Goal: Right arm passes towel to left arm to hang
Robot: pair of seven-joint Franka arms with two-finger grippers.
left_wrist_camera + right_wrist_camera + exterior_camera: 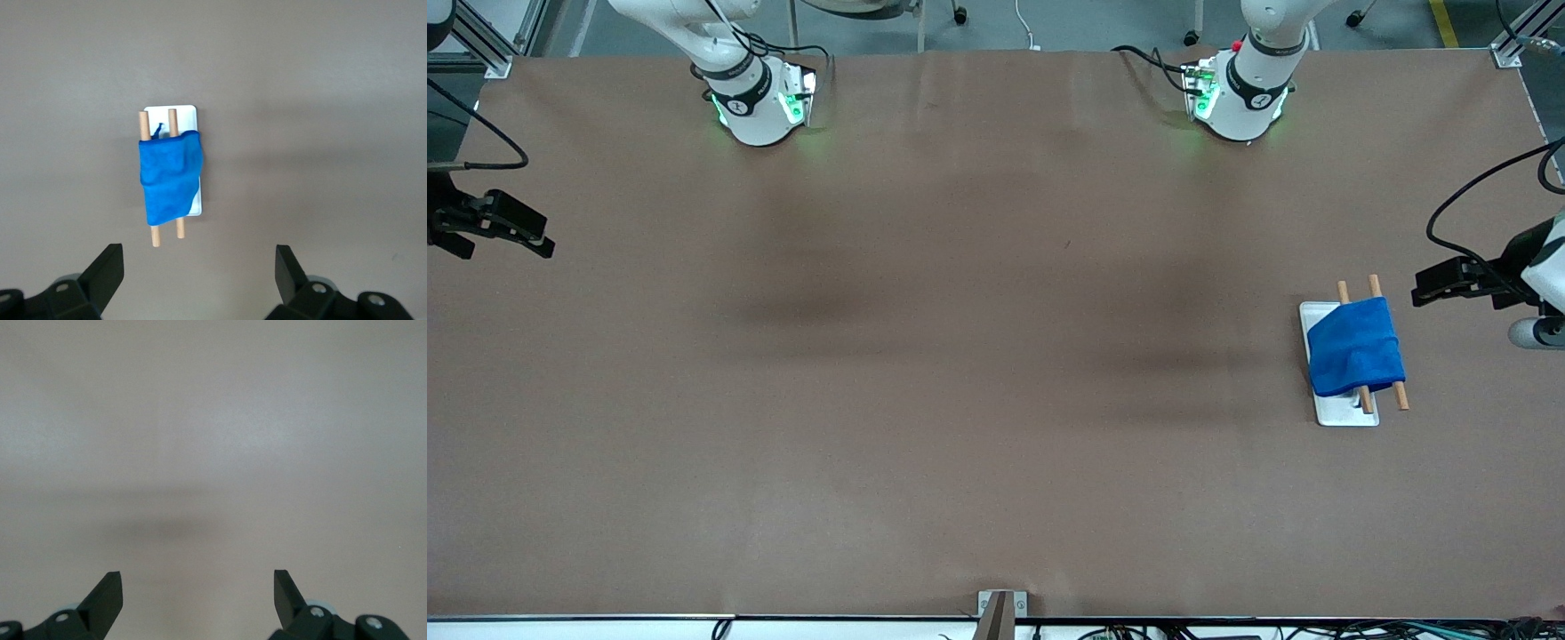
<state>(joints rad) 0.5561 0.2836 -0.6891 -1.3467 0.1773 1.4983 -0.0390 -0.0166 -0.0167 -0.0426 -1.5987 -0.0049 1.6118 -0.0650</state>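
The towel [1354, 347] is lying draped over the two wooden rails of a small rack [1371, 342] on a white base plate [1343, 411], at the left arm's end of the table. The rails' long axis is running toward the front camera. The left gripper [199, 277] is hovering high above the table, fingers spread and empty. The right gripper [197, 597] is waiting well apart at the table's right-arm end, also spread, so the left arm is sitting much nearer.

blue towel [1354, 348] draped over two wooden rods [1388, 346] on white base [1343, 412]
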